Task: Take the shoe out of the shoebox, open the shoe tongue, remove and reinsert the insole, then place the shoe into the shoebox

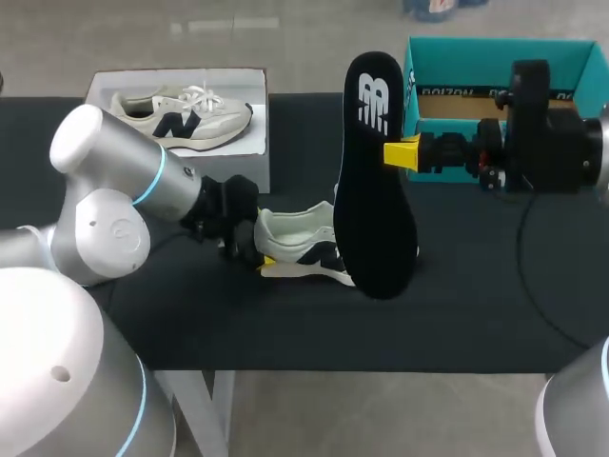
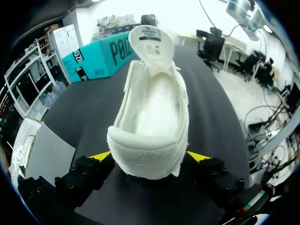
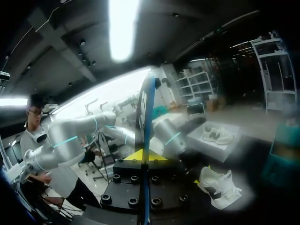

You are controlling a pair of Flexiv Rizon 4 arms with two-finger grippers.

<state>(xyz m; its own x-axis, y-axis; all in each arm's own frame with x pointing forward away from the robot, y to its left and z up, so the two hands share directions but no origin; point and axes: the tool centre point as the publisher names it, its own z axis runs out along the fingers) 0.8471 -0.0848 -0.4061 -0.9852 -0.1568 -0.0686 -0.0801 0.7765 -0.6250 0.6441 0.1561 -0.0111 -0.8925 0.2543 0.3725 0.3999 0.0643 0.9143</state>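
A white shoe with a dark logo [image 1: 304, 243] lies on the black table, its tongue [image 2: 151, 43] folded up and the inside bare. My left gripper [image 1: 255, 249] stands open at the shoe's heel [image 2: 149, 157], one yellow tip on each side of it. A black insole [image 1: 376, 219] hangs upright above the shoe's toe end. My right gripper [image 1: 404, 152] is shut on the insole's edge. In the right wrist view the insole [image 3: 144, 108] shows edge-on between the yellow tips [image 3: 146, 155], with the shoe [image 3: 218, 187] below. The teal shoebox [image 1: 495, 52] stands at the back right.
A white box [image 1: 255, 162] with a second matching shoe [image 1: 181, 114] sits at the back left. My right arm's wrist hangs in front of the teal shoebox. Black table [image 1: 457, 314] stretches in front of the shoe.
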